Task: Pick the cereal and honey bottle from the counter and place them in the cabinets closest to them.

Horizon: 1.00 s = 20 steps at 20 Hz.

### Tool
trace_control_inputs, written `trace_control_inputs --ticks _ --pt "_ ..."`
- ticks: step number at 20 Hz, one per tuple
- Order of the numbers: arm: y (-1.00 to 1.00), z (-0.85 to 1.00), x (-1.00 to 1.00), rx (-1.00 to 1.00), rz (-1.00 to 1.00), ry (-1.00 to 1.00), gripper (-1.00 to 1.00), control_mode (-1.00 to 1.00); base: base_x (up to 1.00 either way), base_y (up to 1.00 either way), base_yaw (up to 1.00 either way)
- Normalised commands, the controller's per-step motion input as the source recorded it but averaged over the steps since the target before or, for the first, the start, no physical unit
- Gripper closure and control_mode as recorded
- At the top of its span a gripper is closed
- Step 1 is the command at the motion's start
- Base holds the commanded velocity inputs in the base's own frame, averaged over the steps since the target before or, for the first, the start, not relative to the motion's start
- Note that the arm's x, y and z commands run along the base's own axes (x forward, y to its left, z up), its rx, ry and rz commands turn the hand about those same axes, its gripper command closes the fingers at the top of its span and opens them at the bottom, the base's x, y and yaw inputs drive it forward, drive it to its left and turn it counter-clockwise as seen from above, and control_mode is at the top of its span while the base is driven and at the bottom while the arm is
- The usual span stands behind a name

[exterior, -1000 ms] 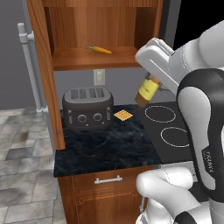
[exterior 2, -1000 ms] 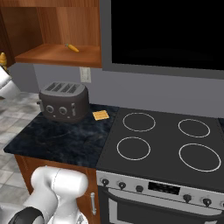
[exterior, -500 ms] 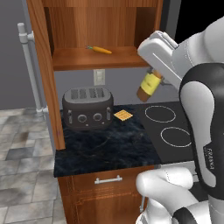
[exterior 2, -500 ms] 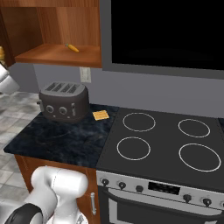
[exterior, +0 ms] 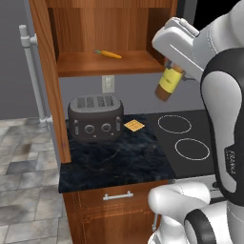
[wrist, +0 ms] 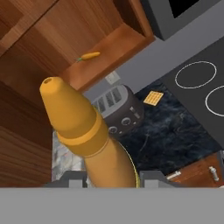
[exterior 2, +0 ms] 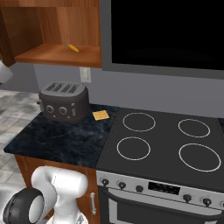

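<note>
My gripper is shut on the honey bottle, an amber bottle with a yellow pointed cap, and holds it in the air in front of the counter. In the hand view the honey bottle rises large between my fingers, its cap aimed toward the open upper cabinet. That reddish-brown cabinet stands open up and to the left of the bottle, with a small carrot on its shelf. The dark counter lies below. The cereal box is out of view.
A dark toaster stands at the back of the counter, and a small orange-yellow square lies beside it. The stove top adjoins the counter on the right. The cabinet's open door juts out on the left.
The arm has lifted the honey bottle a little higher and slightly to the right, closer to the level of the cabinet shelf. Nothing on the counter has moved.
</note>
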Motion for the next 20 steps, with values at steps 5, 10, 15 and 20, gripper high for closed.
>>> trace_control_inputs --ticks 5,10,15,20 --pt "-0.01 0.05 -0.02 -0.1 0.0 0.0 1.0 -1.0 0.0 0.0 0.0" --pt "0.0 0.0 -0.01 -0.01 0.0 0.0 1.0 -1.0 0.0 0.0 0.0" --pt "0.0 -0.07 -0.07 -0.17 0.0 -0.03 1.0 -1.0 0.0 0.0 0.0" --pt "-0.03 -0.03 0.0 -0.19 0.0 -0.05 1.0 -1.0 0.0 0.0 0.0"
